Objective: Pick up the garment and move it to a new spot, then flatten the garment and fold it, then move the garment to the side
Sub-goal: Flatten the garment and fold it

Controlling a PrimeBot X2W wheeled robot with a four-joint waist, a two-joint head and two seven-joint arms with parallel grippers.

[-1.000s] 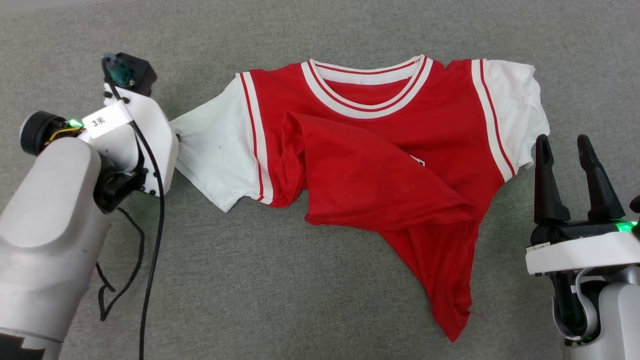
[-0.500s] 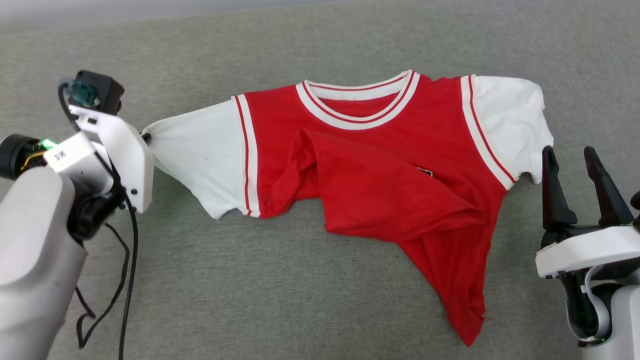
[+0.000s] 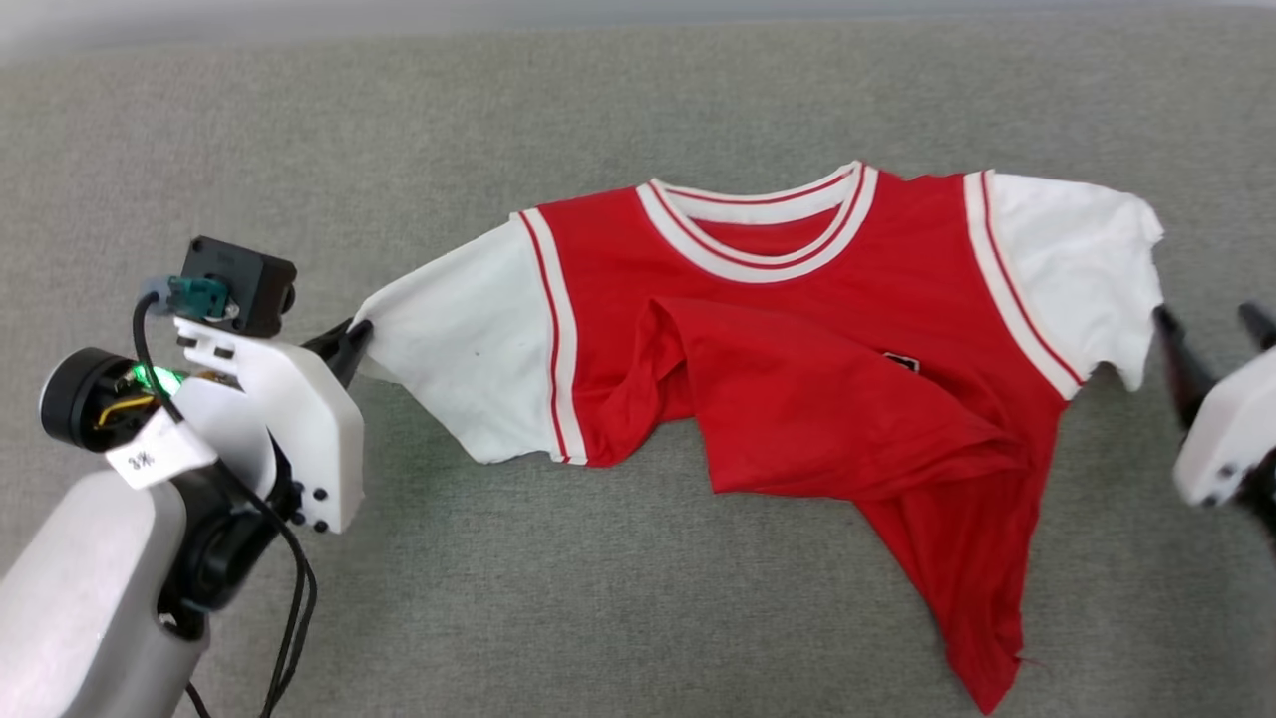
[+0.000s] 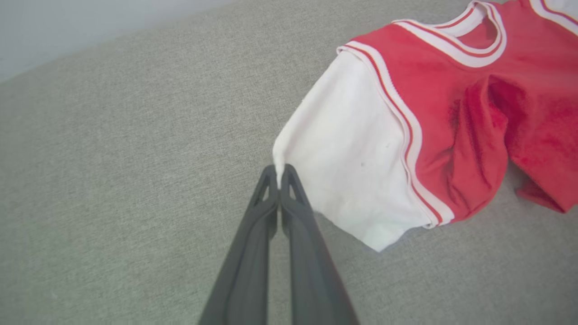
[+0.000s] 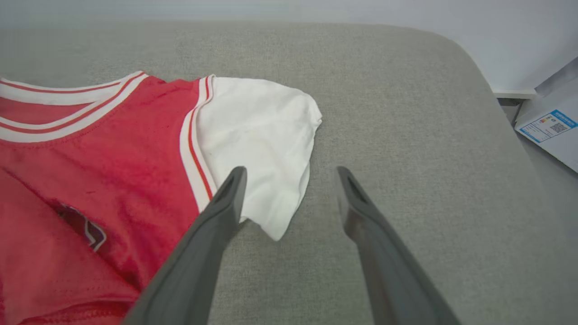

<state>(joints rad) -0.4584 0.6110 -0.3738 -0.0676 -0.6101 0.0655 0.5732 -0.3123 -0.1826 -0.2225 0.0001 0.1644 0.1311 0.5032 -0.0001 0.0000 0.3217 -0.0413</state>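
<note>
Right, I see left tool (image 3: 354,334) pinching tip of white sleeve on garment (image 3: 797,299), left of centre in head view. Garment lies spread across middle of grey table (image 3: 498,598), collar toward top, red hem flipped up over chest, one corner trailing to lower right. Right tool (image 3: 1204,321) spread wide at right edge, just beside other sleeve; contact I cannot tell.

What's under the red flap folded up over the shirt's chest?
The flap lies over the garment's front. One corner of the black-and-white lettering peeks out at its edge; the rest is covered.
</note>
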